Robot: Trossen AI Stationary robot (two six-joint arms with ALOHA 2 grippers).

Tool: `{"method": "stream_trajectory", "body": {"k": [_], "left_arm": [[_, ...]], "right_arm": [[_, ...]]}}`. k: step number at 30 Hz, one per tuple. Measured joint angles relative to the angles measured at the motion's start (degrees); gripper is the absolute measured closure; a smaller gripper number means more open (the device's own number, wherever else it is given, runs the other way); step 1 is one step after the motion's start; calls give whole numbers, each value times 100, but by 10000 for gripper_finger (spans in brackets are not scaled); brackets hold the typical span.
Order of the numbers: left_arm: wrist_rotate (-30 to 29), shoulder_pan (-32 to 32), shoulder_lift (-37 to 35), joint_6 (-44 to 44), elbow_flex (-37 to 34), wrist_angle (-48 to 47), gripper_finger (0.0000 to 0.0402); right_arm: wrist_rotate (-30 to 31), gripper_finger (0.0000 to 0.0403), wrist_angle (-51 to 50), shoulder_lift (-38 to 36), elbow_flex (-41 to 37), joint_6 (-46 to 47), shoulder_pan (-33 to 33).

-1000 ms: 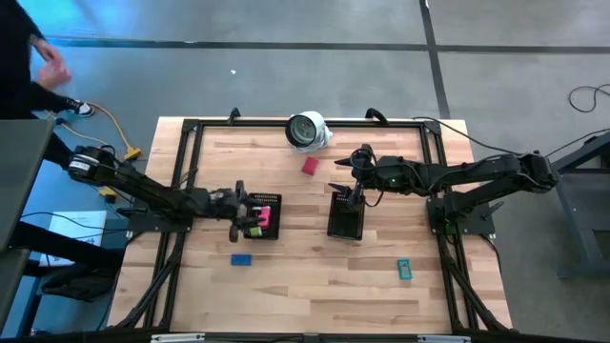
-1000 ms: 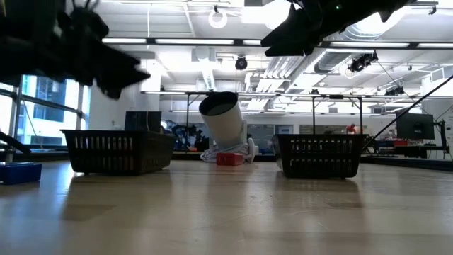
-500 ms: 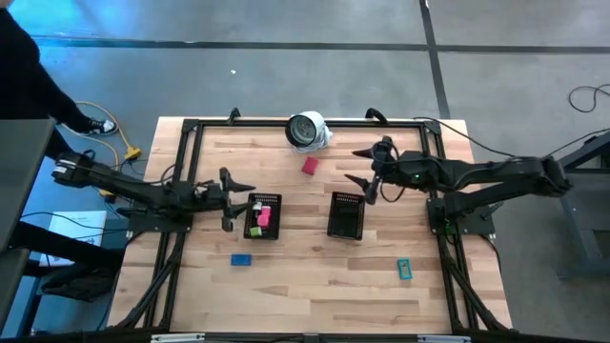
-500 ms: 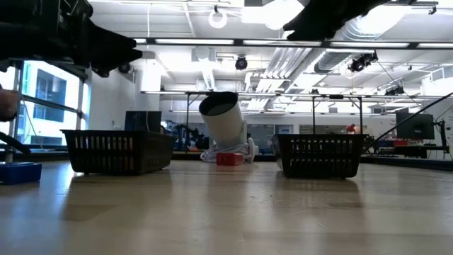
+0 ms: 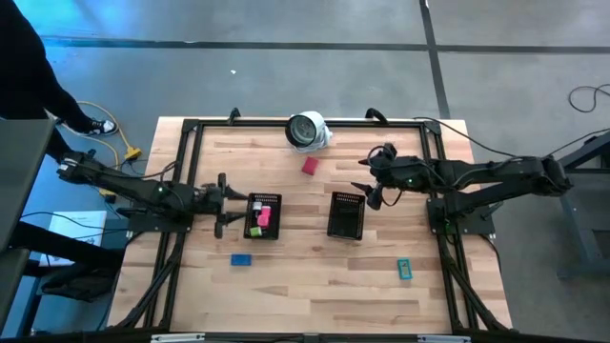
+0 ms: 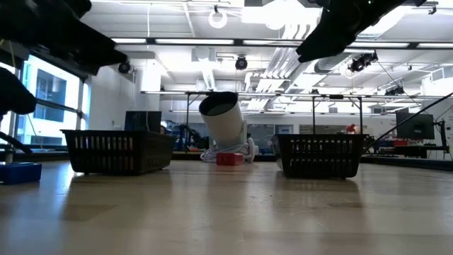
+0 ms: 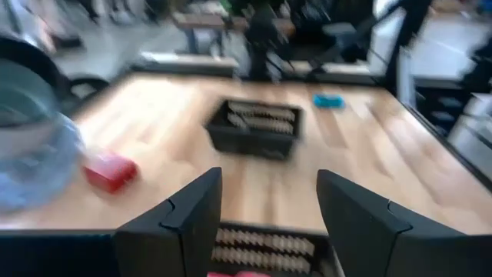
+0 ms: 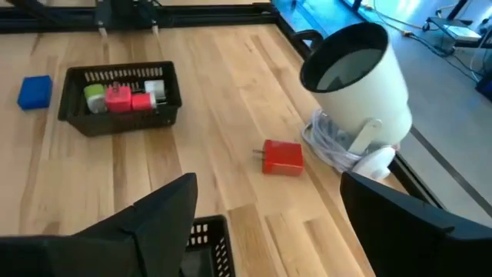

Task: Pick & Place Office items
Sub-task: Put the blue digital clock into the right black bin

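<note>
My left gripper [image 5: 227,201] hovers open just left of the left black mesh tray [image 5: 263,215], which holds a pink and a green piece [image 5: 256,220]. My right gripper [image 5: 366,183] hovers open just right of the right tray's [image 5: 346,215] far end. A red piece [image 5: 309,166] lies flat on the table near the far edge, a blue piece [image 5: 241,259] near the left tray, and a teal piece [image 5: 404,270] toward the near right. The right wrist view shows the red piece [image 8: 281,157], the blue piece [image 8: 34,90] and the filled left tray [image 8: 123,96].
A white round object with a dark face [image 5: 308,131] lies tilted by the far edge, close to the red piece, with a coiled cable beside it [image 8: 330,146]. A black frame rail [image 5: 191,162] borders the table. A person stands beyond the left edge [image 5: 24,57].
My left gripper has drawn back from over the left tray toward the table's left edge. My right gripper has moved from over the right tray toward the table's right edge. The pieces and trays have stayed where they were.
</note>
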Motion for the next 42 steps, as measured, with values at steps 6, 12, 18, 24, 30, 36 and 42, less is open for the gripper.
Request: {"method": "stream_trajectory", "body": {"k": [6, 12, 18, 24, 30, 36, 42], "left_arm": [[-4, -922, 128, -1249, 695, -1628, 195], [0, -1956, 430, -2284, 986, -2108, 195], [0, -2729, 1143, -3104, 1298, -2517, 195], [7, -2931, 2223, -3376, 1527, -2709, 195], [71, -2941, 3268, -3521, 1828, -2983, 195], [197, -2939, 4039, -3526, 2175, -3120, 195], [197, -2939, 4448, -3622, 2283, -3321, 195]], "right_arm": [[-3, 94, -68, -14, 0, 40, 96], [-3, 94, -76, -12, 0, 356, 96], [-2, 94, -38, 9, 0, 899, 111], [1, 94, 442, 206, 0, 1061, 394], [415, 94, 546, 296, 0, 1248, 705], [651, 94, 552, 296, 0, 1417, 981], [924, 94, 559, 295, 0, 1507, 1215]]}}
